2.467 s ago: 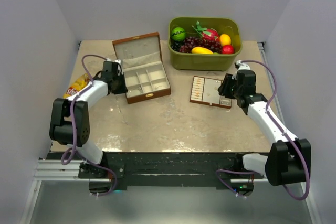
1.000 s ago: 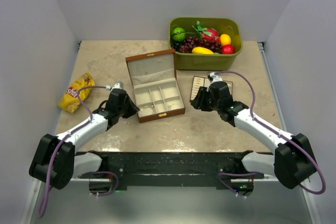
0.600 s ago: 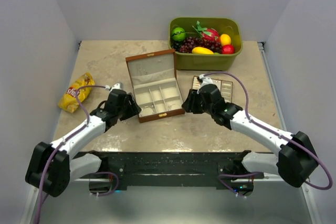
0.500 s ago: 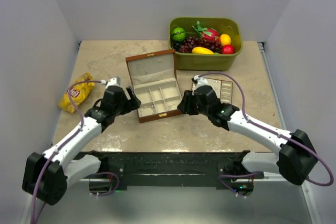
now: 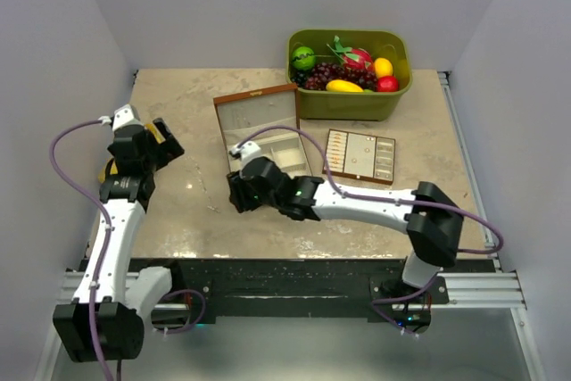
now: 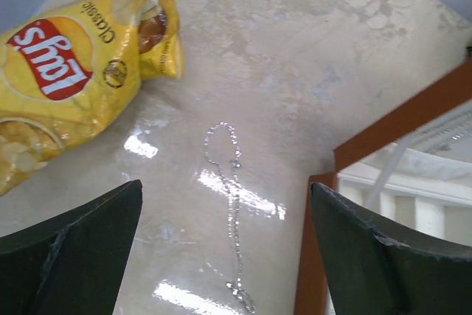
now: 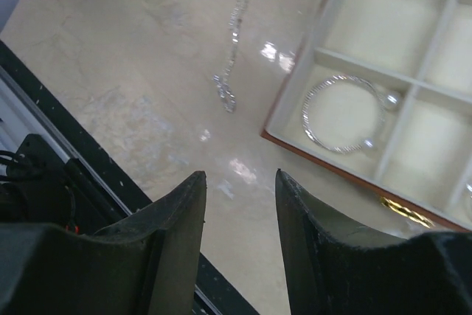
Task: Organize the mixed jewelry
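A yellow chip bag [image 6: 70, 64] lies at the left edge of the table [image 5: 178, 95]. The left gripper [image 6: 225, 184] hovers above the bag's inner side. Its fingers [image 6: 81, 248] are spread wide and released, with nothing between them.

Below that gripper, a fine silver chain [image 6: 234, 212] lies on the bare table between the bag and the box, touching neither. It stretches in a thin line with a small loop at its far end. Its near end is just off the box's near left corner.

The right gripper [image 7: 240, 178] hangs over the table at that same corner, its arm reaching across from the right. Its fingers [image 7: 177, 241] stand partly apart and grasp nothing. In the right wrist view the chain lies ahead of them.

The brown wooden box [image 5: 259, 118] stands open at the table's middle, lid upright at the back. A silver wire hoop [image 7: 307, 123] lies flat in the front left compartment.

Right of the box, apart from it, sits the flat brown-edged tray [image 5: 359, 156]. The pieces on it are too small to tell apart.

Behind the tray, at the far edge, a green bin [image 5: 348, 106] holds fruit [image 5: 343, 69].
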You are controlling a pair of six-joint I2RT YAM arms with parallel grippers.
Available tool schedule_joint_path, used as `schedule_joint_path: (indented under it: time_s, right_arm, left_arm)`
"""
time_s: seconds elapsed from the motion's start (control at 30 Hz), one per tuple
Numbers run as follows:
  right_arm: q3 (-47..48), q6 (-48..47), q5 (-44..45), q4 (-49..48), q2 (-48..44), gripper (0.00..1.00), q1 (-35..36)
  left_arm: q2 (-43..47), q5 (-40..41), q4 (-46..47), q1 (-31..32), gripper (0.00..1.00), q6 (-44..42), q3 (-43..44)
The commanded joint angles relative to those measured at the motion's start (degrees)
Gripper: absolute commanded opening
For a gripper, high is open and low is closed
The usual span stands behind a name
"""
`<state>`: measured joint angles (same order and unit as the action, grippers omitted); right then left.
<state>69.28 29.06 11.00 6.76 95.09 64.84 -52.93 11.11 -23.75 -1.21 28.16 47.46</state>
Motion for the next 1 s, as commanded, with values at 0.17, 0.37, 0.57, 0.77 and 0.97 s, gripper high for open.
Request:
schedule_joint_path:
  time_s: [0.17, 0.37, 0.57, 0.77, 0.97]
  right_arm:
    - [15.09, -8.93, 3.67, 0.09, 14.15, 0.47, 4.51]
    - [21.6, -10.86, 3.58, 1.68, 23.47, 0.46, 4.51]
    - [26.87, -12.18, 4.55, 3.96, 29.01, 0.45, 4.42]
    - [29.34, -13.41, 4.81, 4.92, 32.52, 0.45, 4.33]
    - [30.57, -13.41, 5.52, 6.33, 34.72, 0.43, 3.72]
  left_arm:
    - [-5.61, -10.76, 2.3, -10.92, 1.0, -4.61, 0.1]
    - [-5.43, -9.8, 4.23, -11.62, 1.0, -4.08, -2.38]
    - [-5.17, -9.0, 4.5, -11.62, 1.0, -3.47, -2.2]
    - [-5.52, -9.35, 4.59, -11.71, 1.0, -3.38, -2.29]
    - [-5.78, -9.62, 4.85, -11.71, 1.0, -3.47, -2.2]
